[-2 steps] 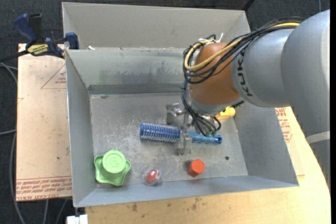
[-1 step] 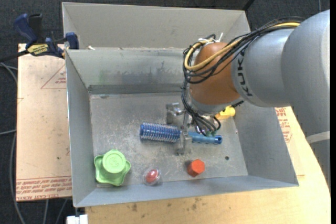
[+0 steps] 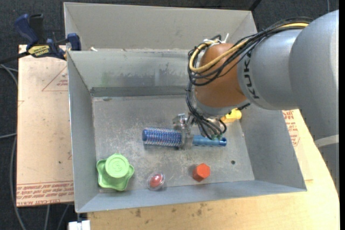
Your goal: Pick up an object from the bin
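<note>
My gripper (image 3: 185, 125) hangs low in the middle of the bin, mostly hidden under the orange wrist cover. Just left of its tip lies a blue ribbed cylinder, like a hair roller (image 3: 160, 137), on the bin floor. A light blue stick-shaped thing (image 3: 209, 141) lies just right of the tip. A yellow piece (image 3: 233, 115) peeks out from behind the cover at the right.
Near the front wall sit a green flower-shaped cup (image 3: 115, 172) at the left, a small clear ball with a red core (image 3: 156, 181) in the middle, and a small orange-red block (image 3: 201, 172) to its right. The arm comes in from the right.
</note>
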### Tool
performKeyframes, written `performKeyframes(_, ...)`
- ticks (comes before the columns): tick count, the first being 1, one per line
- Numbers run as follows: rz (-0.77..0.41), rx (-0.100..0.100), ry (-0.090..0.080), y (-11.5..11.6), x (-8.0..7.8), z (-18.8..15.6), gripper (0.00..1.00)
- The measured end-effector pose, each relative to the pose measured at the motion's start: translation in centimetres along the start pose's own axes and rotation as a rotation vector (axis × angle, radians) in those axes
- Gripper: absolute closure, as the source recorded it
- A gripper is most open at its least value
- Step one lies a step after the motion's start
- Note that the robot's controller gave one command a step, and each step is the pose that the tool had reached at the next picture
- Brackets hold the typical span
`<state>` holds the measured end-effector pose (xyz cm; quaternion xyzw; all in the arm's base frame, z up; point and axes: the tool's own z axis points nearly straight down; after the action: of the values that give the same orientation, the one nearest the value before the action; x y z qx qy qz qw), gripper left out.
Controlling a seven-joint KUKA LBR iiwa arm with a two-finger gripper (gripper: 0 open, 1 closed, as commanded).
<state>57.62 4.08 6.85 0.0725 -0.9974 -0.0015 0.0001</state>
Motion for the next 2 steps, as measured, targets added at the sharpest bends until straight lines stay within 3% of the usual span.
performKeyframes(2,-0.002,0.002,-0.001,0.06,-0.03,-0.90,1.00)
